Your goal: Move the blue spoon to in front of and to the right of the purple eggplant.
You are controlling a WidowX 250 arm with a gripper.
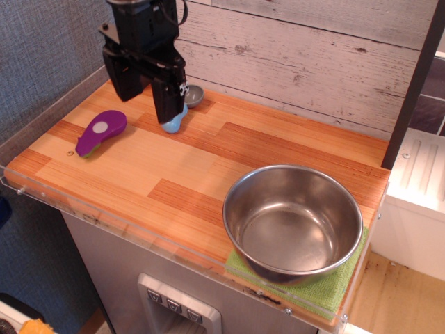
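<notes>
The blue spoon lies at the back of the wooden counter, near the wall. Its grey bowl (195,94) and the light-blue handle end (172,126) show; the middle of it is hidden behind my gripper. The purple eggplant (101,131) lies flat at the left of the counter, with a white spot on top. My black gripper (148,108) hangs over the spoon's handle with its two fingers spread apart. The right finger (169,97) stands in front of the handle and the left finger (127,76) is toward the eggplant. Nothing is held.
A large steel mixing bowl (292,221) sits on a green cloth (334,289) at the front right. The counter (208,163) has a plank wall behind and a grey wall on the left. A clear lip runs along its front and right edges.
</notes>
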